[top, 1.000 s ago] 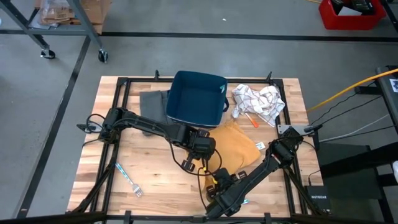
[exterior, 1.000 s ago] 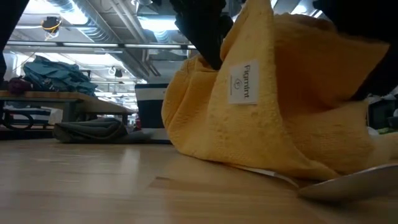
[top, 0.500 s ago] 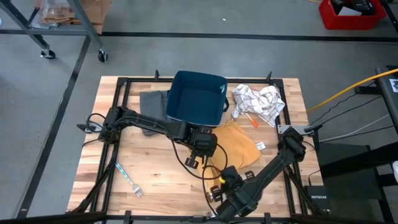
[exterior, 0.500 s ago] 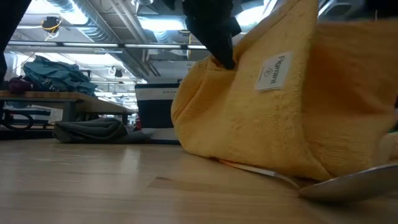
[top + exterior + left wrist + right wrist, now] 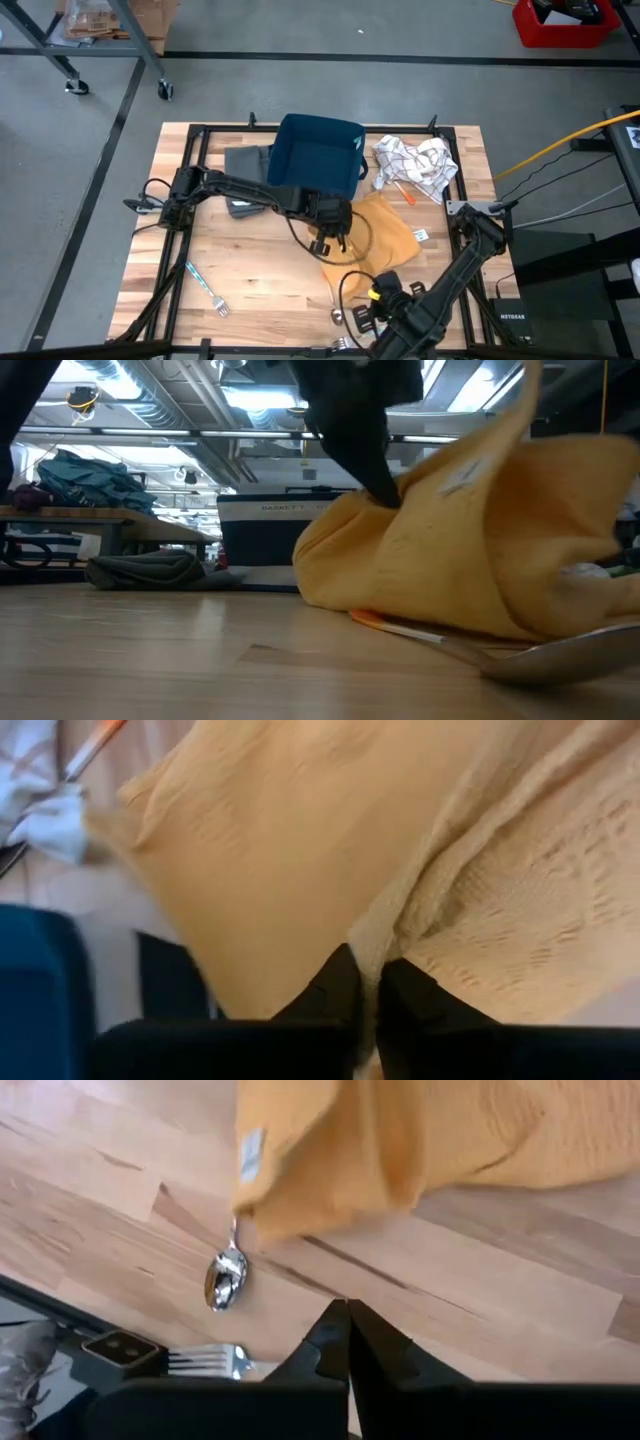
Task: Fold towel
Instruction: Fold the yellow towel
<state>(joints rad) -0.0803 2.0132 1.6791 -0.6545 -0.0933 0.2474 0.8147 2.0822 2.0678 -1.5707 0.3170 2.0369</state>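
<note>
- Broadly, the worktop [image 5: 240, 270] carried the yellow towel [image 5: 385, 235] near its middle, a little toward the right edge, lying rumpled and bunched, not flat.
- By my reading, the fold was only begun: one edge was lifted and drawn across the cloth, no clean crease showed, and squaring, doubling and flattening were all left to do.
- The blue basket [image 5: 318, 157] stood at the far edge, just beyond the towel, with a grey cloth [image 5: 245, 163] beside it and a white patterned cloth [image 5: 415, 165] toward the far right corner.
- The left hand [image 5: 332, 237] hung over the towel's left edge, its fingers [image 5: 335, 990] pressed together and pinching a ridge of the yellow fabric, which rose toward it in the low view.
- The right hand [image 5: 347, 1342] sat at the near edge, close beside the cloth, its fingers pressed together on nothing.
- A spoon [image 5: 226, 1275] lay on the wood just beside the towel's near corner, with a fork [image 5: 205, 1359] at the near edge close by.
- Another fork [image 5: 207, 285] lay toward the near left corner.
</note>
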